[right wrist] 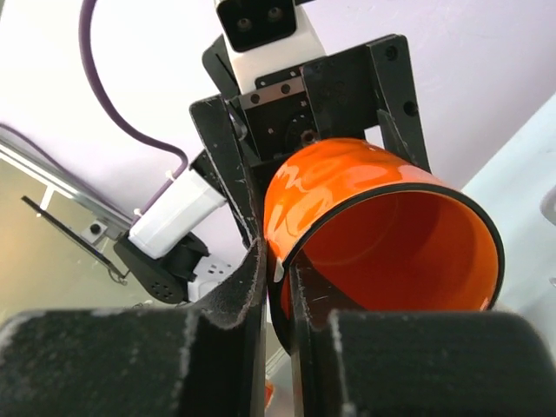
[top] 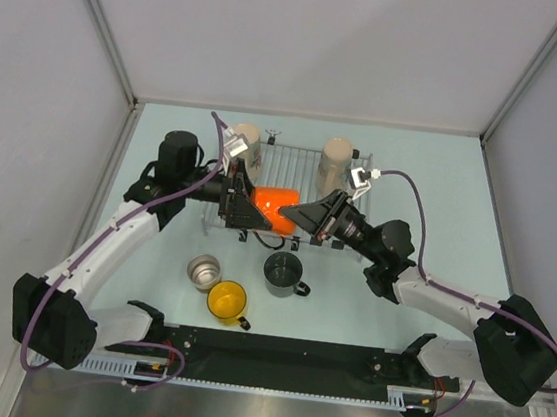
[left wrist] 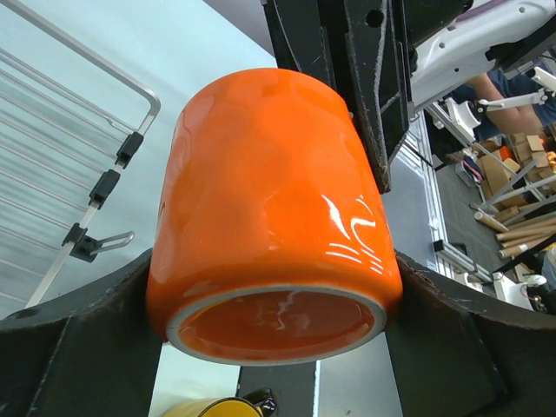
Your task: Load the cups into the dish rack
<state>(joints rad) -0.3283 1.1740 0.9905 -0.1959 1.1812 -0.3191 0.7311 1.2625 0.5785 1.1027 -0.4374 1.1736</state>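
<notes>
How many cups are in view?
6: two beige cups on the rack, an orange cup between the left hand and right hand, steel cup, yellow cup and grey cup on the table.

The desk point(top: 442, 187) is a pale blue-green surface walled in on three sides. The dish rack point(top: 294, 160) sits on it toward the far middle. Nearer the arms' bases three cups stand upright and close together: a steel cup point(top: 204, 272), a yellow cup point(top: 227, 301) just beside it, and a dark grey cup point(top: 283, 273) to their right.
</notes>
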